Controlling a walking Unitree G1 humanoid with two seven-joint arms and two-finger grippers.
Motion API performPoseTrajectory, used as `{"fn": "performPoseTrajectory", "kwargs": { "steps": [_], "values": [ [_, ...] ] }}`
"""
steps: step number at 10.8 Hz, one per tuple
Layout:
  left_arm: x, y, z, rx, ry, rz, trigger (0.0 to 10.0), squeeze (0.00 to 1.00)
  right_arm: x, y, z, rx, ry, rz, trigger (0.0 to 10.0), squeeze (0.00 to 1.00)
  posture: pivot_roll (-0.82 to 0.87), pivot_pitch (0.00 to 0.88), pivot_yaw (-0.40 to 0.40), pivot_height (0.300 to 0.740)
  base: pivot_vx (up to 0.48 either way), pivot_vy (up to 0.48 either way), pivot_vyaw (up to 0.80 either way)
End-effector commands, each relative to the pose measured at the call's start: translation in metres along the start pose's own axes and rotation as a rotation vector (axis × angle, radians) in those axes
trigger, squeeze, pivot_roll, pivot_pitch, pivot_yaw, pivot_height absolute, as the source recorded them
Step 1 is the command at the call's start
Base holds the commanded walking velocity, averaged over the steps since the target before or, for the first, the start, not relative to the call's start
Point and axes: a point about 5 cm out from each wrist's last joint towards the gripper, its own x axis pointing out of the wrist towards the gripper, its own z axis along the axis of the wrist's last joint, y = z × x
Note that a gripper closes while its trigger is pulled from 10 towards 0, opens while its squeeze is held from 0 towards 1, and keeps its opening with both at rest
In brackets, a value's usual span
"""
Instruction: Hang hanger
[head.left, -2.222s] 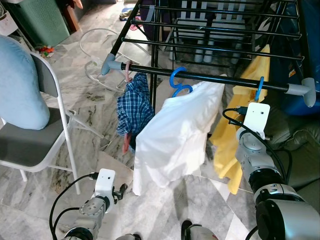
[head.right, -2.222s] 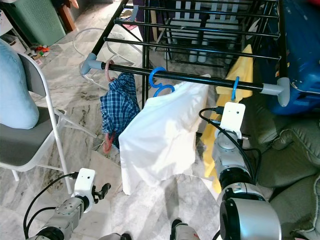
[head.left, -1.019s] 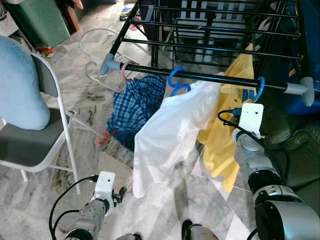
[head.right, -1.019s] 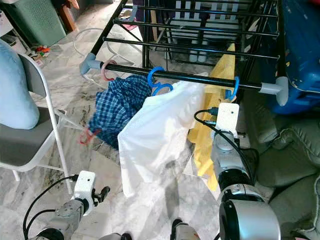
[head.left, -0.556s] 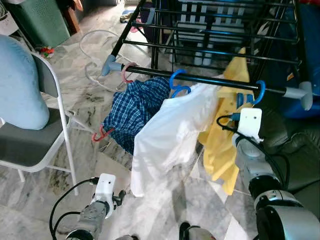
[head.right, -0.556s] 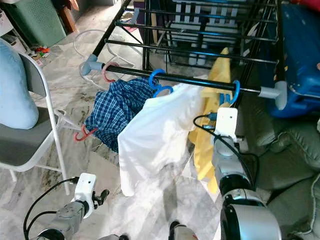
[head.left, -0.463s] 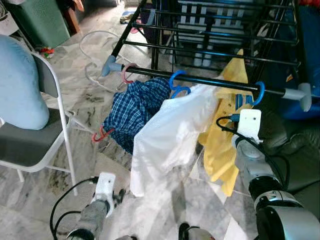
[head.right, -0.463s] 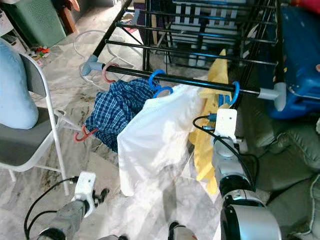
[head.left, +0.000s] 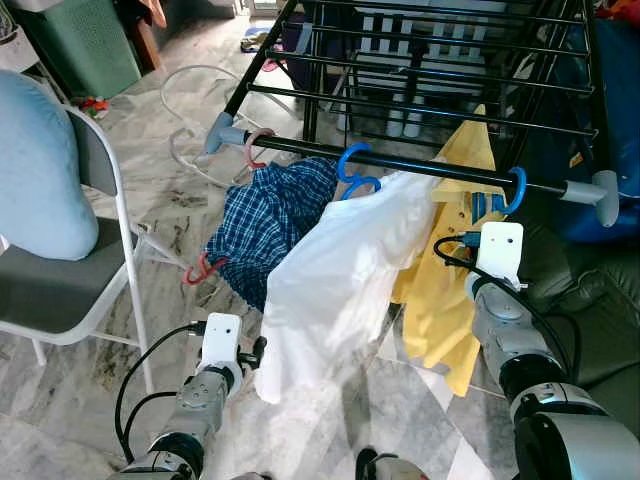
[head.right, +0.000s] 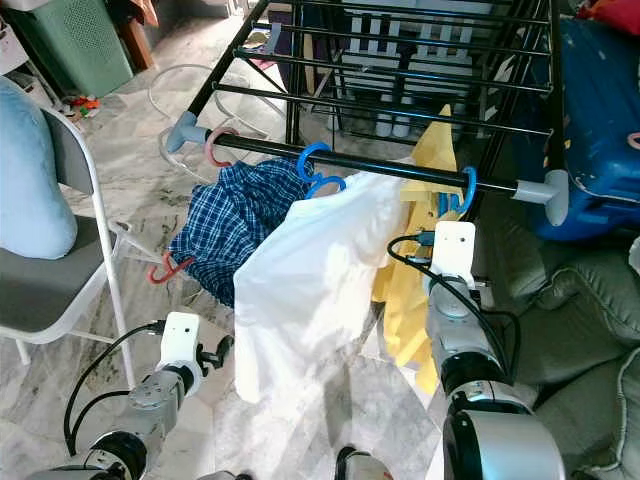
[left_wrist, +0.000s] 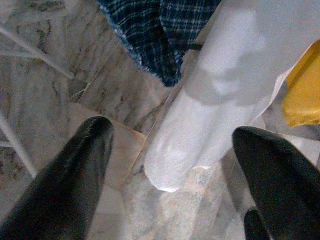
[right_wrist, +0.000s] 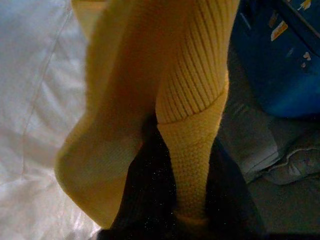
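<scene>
A black drying-rack rail (head.left: 420, 167) carries three hangers. A pink hanger (head.left: 255, 148) holds a plaid shirt (head.left: 265, 225). A blue hanger (head.left: 355, 170) holds a white shirt (head.left: 330, 290). A second blue hanger (head.left: 512, 190) is hooked over the rail near its right end, with a yellow knit garment (head.left: 445, 300) on it. My right gripper (right_wrist: 185, 200) is shut on a fold of that yellow garment, just below the rail. My left gripper (left_wrist: 172, 130) is open, low by the white shirt's hem (left_wrist: 165, 175), holding nothing.
A grey folding chair (head.left: 60, 290) with a light blue cushion (head.left: 40, 170) stands at the left. A red hanger hook (head.left: 200, 270) dangles below the plaid shirt. A blue case (head.right: 600, 110) and grey cushions (head.right: 590, 300) lie at the right. White hoops (head.left: 190, 110) rest on the marble floor.
The clothes have swung left. My left arm has risen toward the white shirt's hem.
</scene>
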Motion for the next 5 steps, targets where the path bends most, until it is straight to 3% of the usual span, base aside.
{"fn": "performPoseTrajectory", "kwargs": {
  "steps": [1,2,5],
  "values": [
    [-0.0032,0.0068,-0.0078,0.011,0.034,0.015,0.7,0.07,-0.0059,-0.0001,-0.018,-0.006,0.053,0.001,10.0,0.0,-0.15,0.094,0.044,0.74,0.0,0.0,0.0],
    [-0.0035,0.0083,-0.0082,0.002,0.034,0.031,0.0,0.0,-0.0056,-0.0012,-0.0177,-0.009,0.053,-0.005,10.0,0.0,-0.15,0.097,0.044,0.74,0.0,0.0,0.0],
    [-0.0031,0.0107,-0.0101,0.036,0.073,0.082,0.0,0.0,-0.0056,-0.0022,-0.018,-0.012,0.053,-0.007,10.0,0.0,-0.16,0.1,0.043,0.74,0.0,0.0,0.0]
  ]
}}
